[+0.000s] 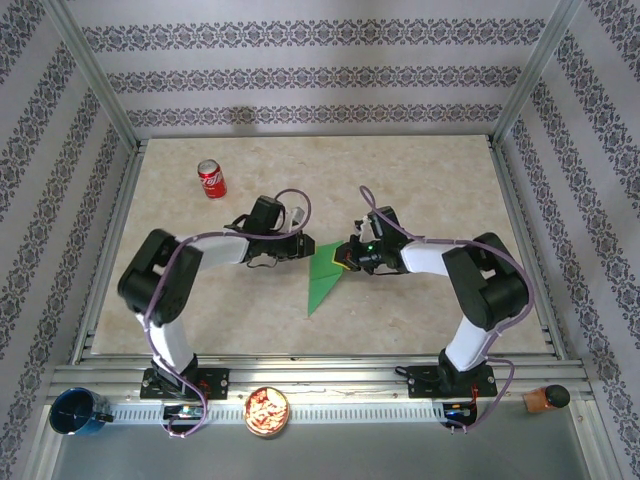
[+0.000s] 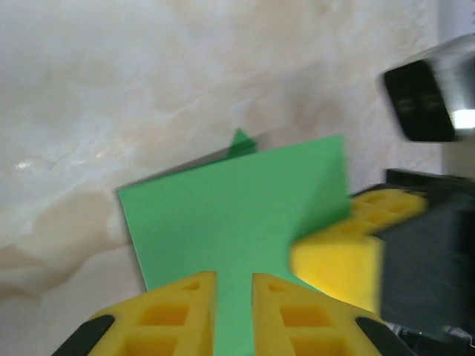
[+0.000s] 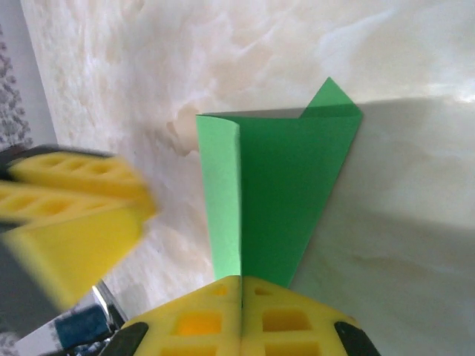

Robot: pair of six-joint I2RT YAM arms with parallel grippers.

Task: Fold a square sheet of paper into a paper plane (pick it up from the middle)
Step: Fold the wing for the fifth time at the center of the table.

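The green sheet of paper (image 1: 322, 280) lies mid-table, folded into a narrow shape whose point faces the near edge. Both grippers meet at its far end. In the left wrist view the left gripper (image 2: 234, 276) stands slightly open, with a narrow gap between its yellow fingers and the paper (image 2: 237, 200) showing through the gap. From above, that gripper (image 1: 308, 248) is at the paper's far left corner. The right gripper (image 1: 347, 258) is at the far right corner. Its jaws (image 3: 241, 278) are pressed shut on the folded paper (image 3: 282, 185), which runs out from between them, one flap lifted.
A red soda can (image 1: 211, 179) stands at the far left of the table. On the near rail sit a blue cup (image 1: 78, 412), a bowl of snacks (image 1: 267, 411) and a brown object (image 1: 545, 399). Metal frame posts and patterned walls bound the table.
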